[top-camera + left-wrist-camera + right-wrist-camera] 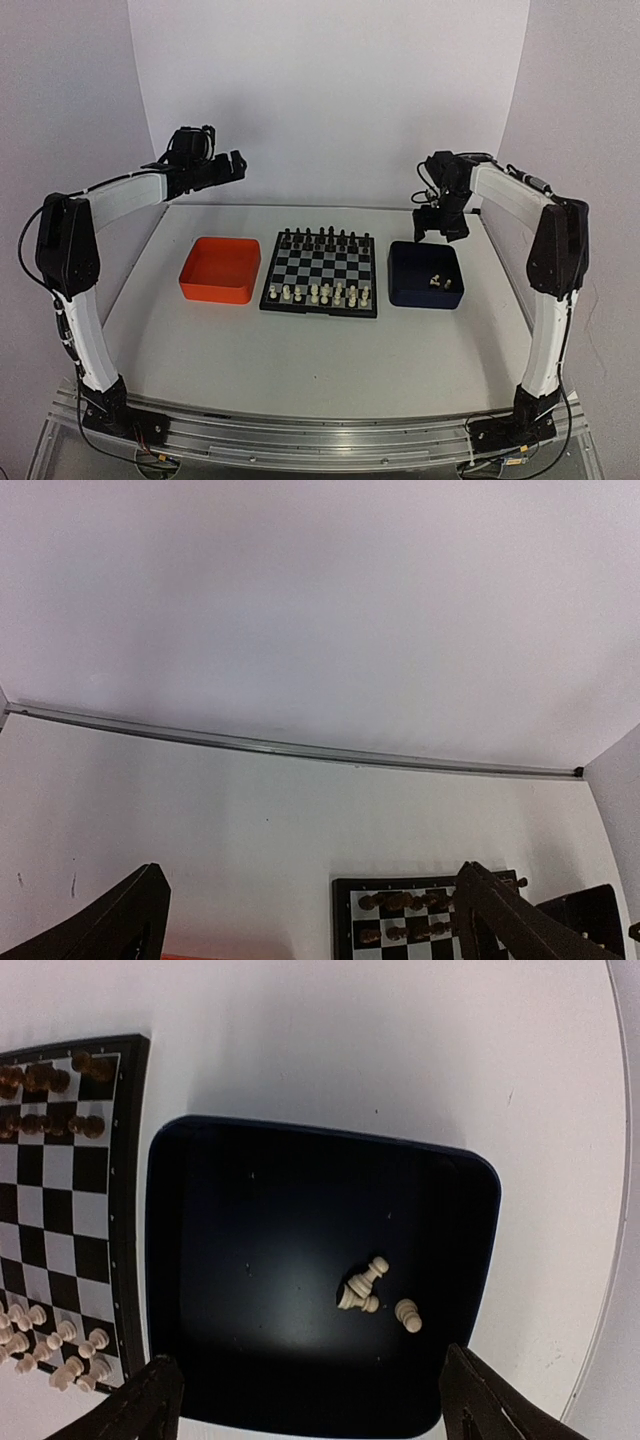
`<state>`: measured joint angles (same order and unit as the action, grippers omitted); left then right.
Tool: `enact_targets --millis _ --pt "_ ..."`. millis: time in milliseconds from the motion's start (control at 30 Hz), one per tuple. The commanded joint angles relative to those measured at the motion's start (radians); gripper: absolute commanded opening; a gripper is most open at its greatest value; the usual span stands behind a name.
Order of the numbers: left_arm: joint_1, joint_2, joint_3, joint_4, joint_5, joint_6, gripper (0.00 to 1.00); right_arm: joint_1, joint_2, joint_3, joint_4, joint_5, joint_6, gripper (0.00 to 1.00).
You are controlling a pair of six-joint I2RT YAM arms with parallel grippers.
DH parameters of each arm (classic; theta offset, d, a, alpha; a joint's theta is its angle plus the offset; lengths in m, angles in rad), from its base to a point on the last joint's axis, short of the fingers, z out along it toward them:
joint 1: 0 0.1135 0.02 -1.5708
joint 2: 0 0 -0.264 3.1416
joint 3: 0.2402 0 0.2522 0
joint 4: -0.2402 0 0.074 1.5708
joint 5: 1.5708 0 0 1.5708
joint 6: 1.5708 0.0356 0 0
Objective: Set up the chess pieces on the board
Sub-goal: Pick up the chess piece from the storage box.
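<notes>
The board lies mid-table with black pieces on its far rows and several cream-white chess pieces on its near rows. Three more cream-white pieces lie tipped in the dark blue tray, also seen in the top view. My right gripper hovers open and empty above the blue tray's far edge; its fingertips frame the tray. My left gripper is open and empty, held high at the far left, above and beyond the orange tray. The board's far corner shows in the left wrist view.
An orange square tray stands left of the board, with nothing visible in it. White walls close in the table at the back and both sides. Bare white tabletop lies in front of the board and trays.
</notes>
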<state>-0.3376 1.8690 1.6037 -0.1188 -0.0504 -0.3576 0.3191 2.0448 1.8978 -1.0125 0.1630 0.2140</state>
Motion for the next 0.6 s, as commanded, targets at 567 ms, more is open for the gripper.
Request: enact_targets --millis 567 --pt "0.029 0.055 0.156 -0.010 -0.005 -0.011 1.00 -0.045 0.308 0.289 -0.507 0.131 -0.400 0.65"
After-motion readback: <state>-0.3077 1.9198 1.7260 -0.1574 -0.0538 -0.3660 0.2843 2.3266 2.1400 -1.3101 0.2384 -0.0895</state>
